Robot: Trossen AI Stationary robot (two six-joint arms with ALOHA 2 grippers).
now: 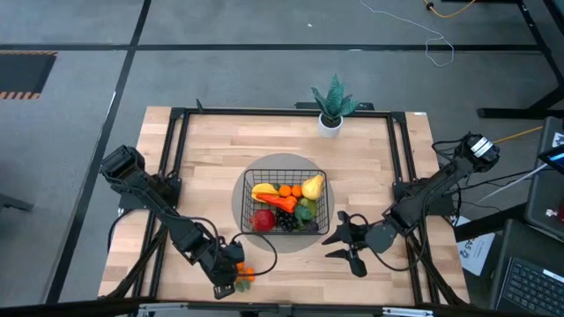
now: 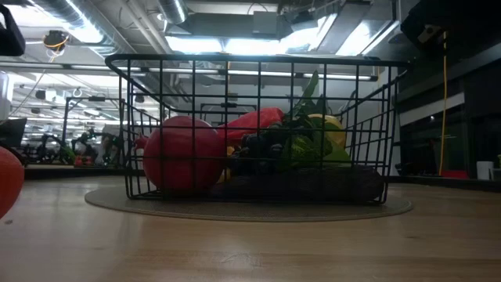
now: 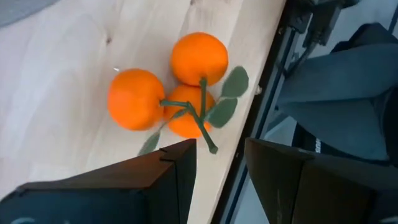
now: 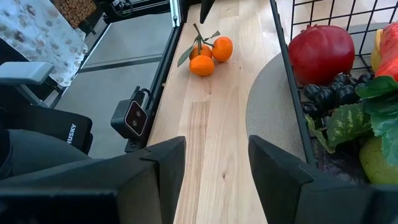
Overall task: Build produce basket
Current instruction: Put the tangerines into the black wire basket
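Black wire basket holds mixed produce; both arms' jaws spread, oranges outside.

We saw two dark, nearly black arms built of chunky jointed segments. The left gripper ended in two flat, matte black fingers with squared edges. The right gripper matched it. A dark cable looped beside the left arm.

I see even, bright overhead light on the surface; ceiling strip lights glare behind the backlit basket, and the nearest orange blurs slightly.
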